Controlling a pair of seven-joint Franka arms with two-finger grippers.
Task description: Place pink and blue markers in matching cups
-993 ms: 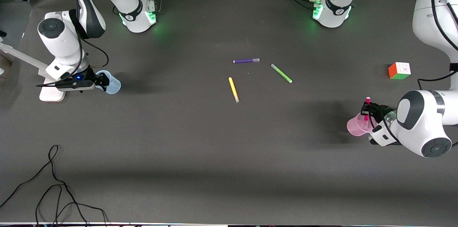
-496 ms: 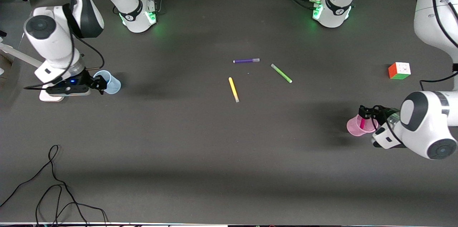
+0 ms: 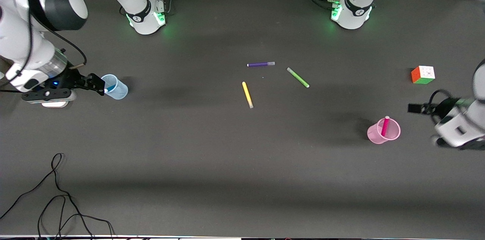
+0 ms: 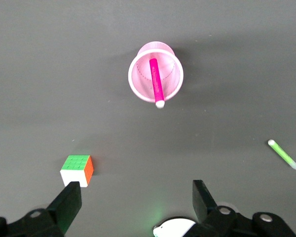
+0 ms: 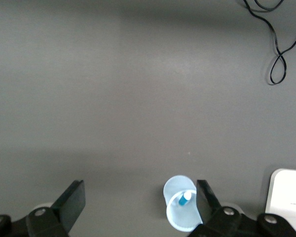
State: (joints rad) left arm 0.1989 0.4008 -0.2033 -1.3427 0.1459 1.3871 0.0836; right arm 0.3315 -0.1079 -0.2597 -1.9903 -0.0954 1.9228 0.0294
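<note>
The pink cup (image 3: 383, 131) stands toward the left arm's end of the table, and the pink marker (image 3: 385, 126) leans upright inside it. The left wrist view looks down on that cup (image 4: 155, 79) and marker (image 4: 156, 81). My left gripper (image 3: 416, 108) hangs open and empty beside the cup, its fingers wide apart (image 4: 134, 195). At the right arm's end the blue cup (image 3: 114, 86) holds the blue marker (image 3: 107, 89), whose pale tip shows in the right wrist view (image 5: 183, 198). My right gripper (image 3: 97, 83) is open and empty high above the table.
A purple marker (image 3: 260, 64), a green marker (image 3: 298, 77) and a yellow marker (image 3: 247, 94) lie mid-table. A colour cube (image 3: 423, 74) sits past the pink cup, nearer the bases. A white block (image 3: 57, 103) lies under the right wrist. Black cable (image 3: 57, 194) loops near the front edge.
The left gripper opened, dropping the pink marker into the pink cup, then drew back and up. The right arm drew away from the blue cup, still open.
</note>
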